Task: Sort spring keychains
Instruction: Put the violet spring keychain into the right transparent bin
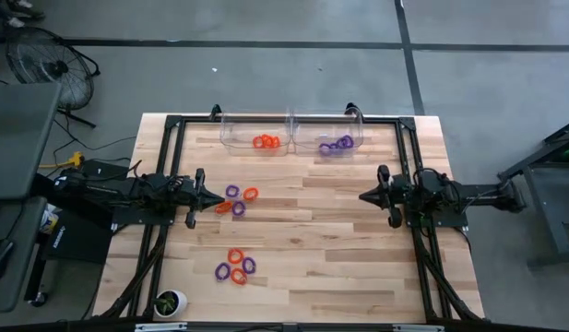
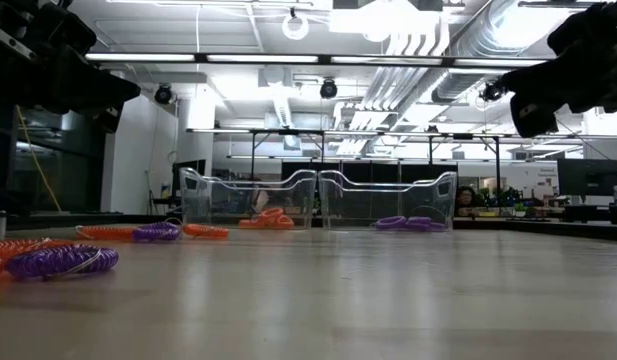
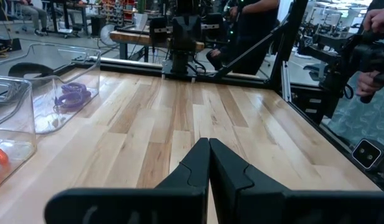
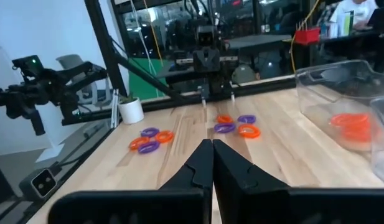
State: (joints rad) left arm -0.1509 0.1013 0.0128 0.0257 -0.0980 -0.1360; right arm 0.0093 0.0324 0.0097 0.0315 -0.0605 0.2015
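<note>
Orange and purple spring keychains lie on the wooden table in two loose groups: one (image 1: 236,200) just in front of my left gripper (image 1: 221,200), one (image 1: 236,268) near the front edge. More orange ones (image 1: 266,142) lie in the left clear bin (image 1: 254,136) and purple ones (image 1: 337,143) in the right clear bin (image 1: 328,135) at the far edge. My left gripper is shut and level at the table's left. My right gripper (image 1: 363,195) is shut and level at the table's right, pointing toward the middle. Neither holds anything.
A small white pot with a plant (image 1: 170,302) stands at the near left corner. Black frame rails (image 1: 164,148) run along the table's left, right and far sides. People (image 3: 372,37) stand beyond the table. Bare wood lies between the two grippers.
</note>
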